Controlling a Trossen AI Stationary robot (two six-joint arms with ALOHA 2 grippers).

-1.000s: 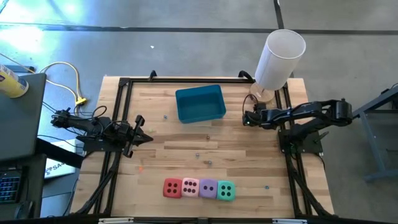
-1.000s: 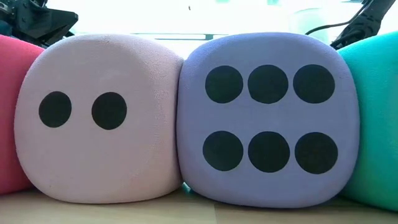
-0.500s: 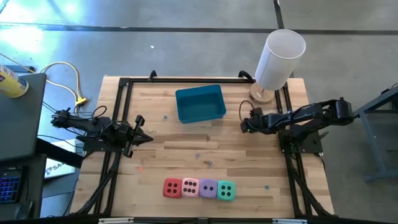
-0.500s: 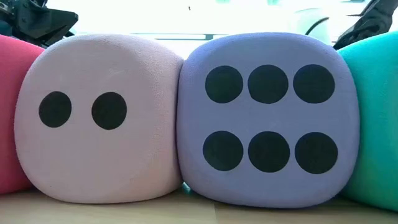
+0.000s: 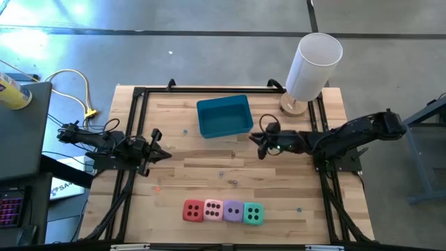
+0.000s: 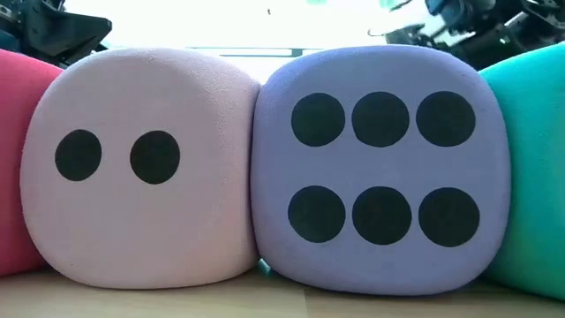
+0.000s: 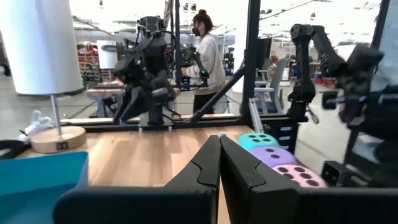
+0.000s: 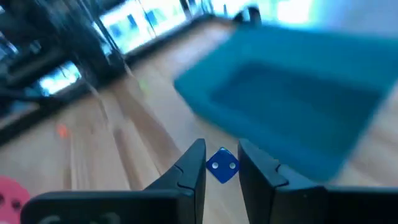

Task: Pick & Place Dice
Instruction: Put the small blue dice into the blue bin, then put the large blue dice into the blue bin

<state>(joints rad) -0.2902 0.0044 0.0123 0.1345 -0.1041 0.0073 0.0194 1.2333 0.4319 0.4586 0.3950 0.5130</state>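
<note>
The right gripper (image 5: 260, 143) reaches out over the middle of the table, just beside the blue bin (image 5: 224, 116). Its wrist view shows a tiny blue die (image 8: 222, 165) pinched between the narrow-set fingers (image 8: 189, 167), with the bin lying ahead of it. So what it carries is not one of the four soft cubes.

Those four sit in a tight row near the front edge of the table, well apart from the bin: red die (image 5: 193, 210), pink die (image 5: 213, 209), purple die (image 5: 233, 210) and teal die (image 5: 254, 213), each touching its neighbour. None of them looks disturbed. From above I can see nothing inside the bin.

The left gripper (image 5: 159, 146) waits at the left side of the table, fingers pressed together and holding nothing.

As I read it, the job is at an early stage: one small die is in hand and close to the bin, not yet dropped, and the other small dice on the table remain to be dealt with.
</note>
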